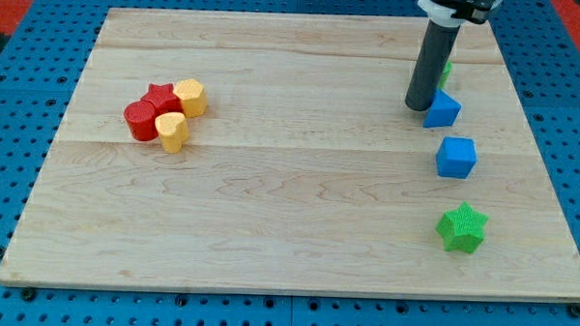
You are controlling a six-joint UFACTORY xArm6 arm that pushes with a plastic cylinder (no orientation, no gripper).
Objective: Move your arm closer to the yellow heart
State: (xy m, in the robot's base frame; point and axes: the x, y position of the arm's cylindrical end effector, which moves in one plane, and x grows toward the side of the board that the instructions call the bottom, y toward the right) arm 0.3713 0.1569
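The yellow heart (172,132) lies at the view's left, touching a red star (160,100), a red round block (140,120) and a yellow hexagon (190,97) in one cluster. My tip (417,107) stands at the view's upper right, far to the right of the heart. It touches the left side of a blue triangular block (444,109). A green block (446,68) is mostly hidden behind the rod.
A blue cube (456,156) lies below the blue triangular block. A green star (461,228) lies at the lower right. The wooden board (288,211) sits on a blue pegboard table, its right edge close to these blocks.
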